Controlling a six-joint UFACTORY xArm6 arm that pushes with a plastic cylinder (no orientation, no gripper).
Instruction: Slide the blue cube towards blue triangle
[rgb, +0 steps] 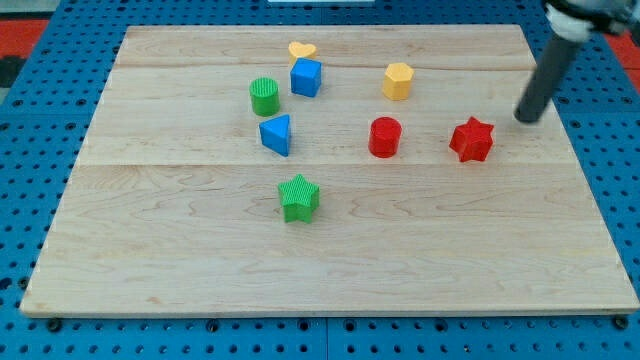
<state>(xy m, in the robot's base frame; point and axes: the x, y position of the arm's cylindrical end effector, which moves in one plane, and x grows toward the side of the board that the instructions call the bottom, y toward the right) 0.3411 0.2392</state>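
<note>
The blue cube (306, 77) sits near the view's top centre of the wooden board (330, 250), just below a yellow heart (302, 49). The blue triangle (277, 134) lies a little below and to the left of the cube, with a small gap between them. My tip (524, 119) is far to the view's right, just up and right of the red star (472, 139), well away from both blue blocks.
A green cylinder (264, 96) stands left of the cube and above the triangle. A yellow hexagon (397, 81), a red cylinder (385, 137) and a green star (299, 198) are also on the board. Blue pegboard surrounds the board.
</note>
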